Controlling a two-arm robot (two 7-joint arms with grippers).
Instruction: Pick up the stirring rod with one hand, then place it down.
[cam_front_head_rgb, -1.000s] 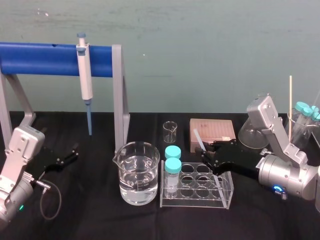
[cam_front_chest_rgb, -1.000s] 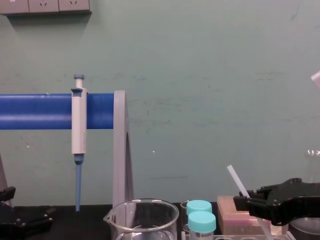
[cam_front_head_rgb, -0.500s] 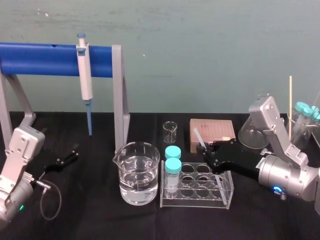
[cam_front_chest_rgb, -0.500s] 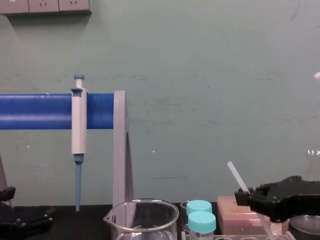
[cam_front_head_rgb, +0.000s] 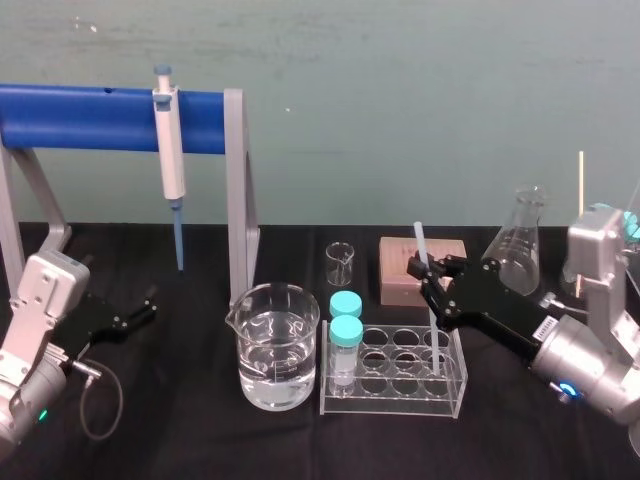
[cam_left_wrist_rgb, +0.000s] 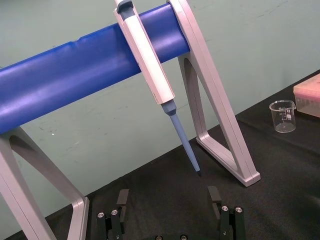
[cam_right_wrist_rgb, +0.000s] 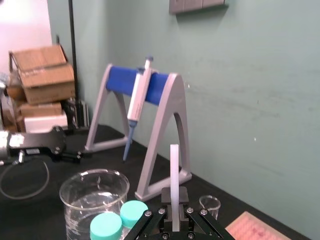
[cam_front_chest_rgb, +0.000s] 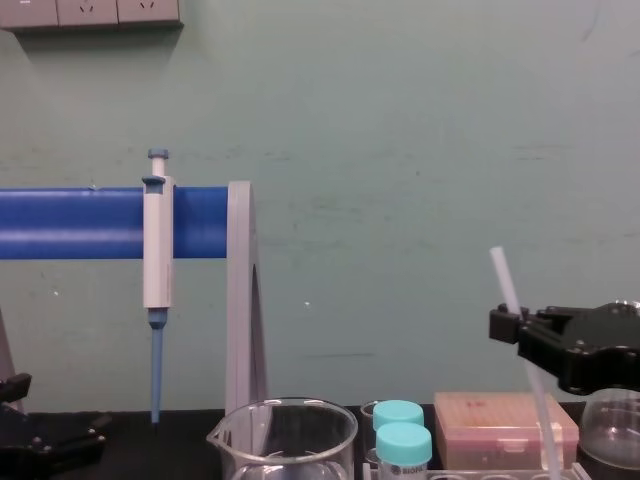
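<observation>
Left tool (cam_front_head_rgb: 140, 310): parked at the left edge of the desk (cam_front_head_rgb: 200, 435); spread apart with nothing between; well apart from the rod.
Pipette (cam_front_head_rgb: 168, 140): hung on the blue stand (cam_front_head_rgb: 90, 118); no part in the task.
Beaker (cam_front_head_rgb: 275, 345): part-filled with water; stood just left of the rack.
Rack (cam_front_head_rgb: 395, 372): clear plastic; two blue-capped tubes (cam_front_head_rgb: 346, 325) kept at its left end.
Rod (cam_front_head_rgb: 428, 290): carried nearly upright, top leaning slightly toward the left; upper end raised above the tool, lower part seen through the rack's right end. Whether the lower tip touches rack or desk cannot be told.
Right tool (cam_front_head_rgb: 435, 283): reached in from the right, above the rack's far right corner; clamped on the rod above mid-length.
Key relation: the long axis is held close to vertical, across the tool's reach.
Next move, as judged: the rod is to be lifted higher by the right arm, since it is gripped there. The rack and beaker on the left are to be kept clear.
</observation>
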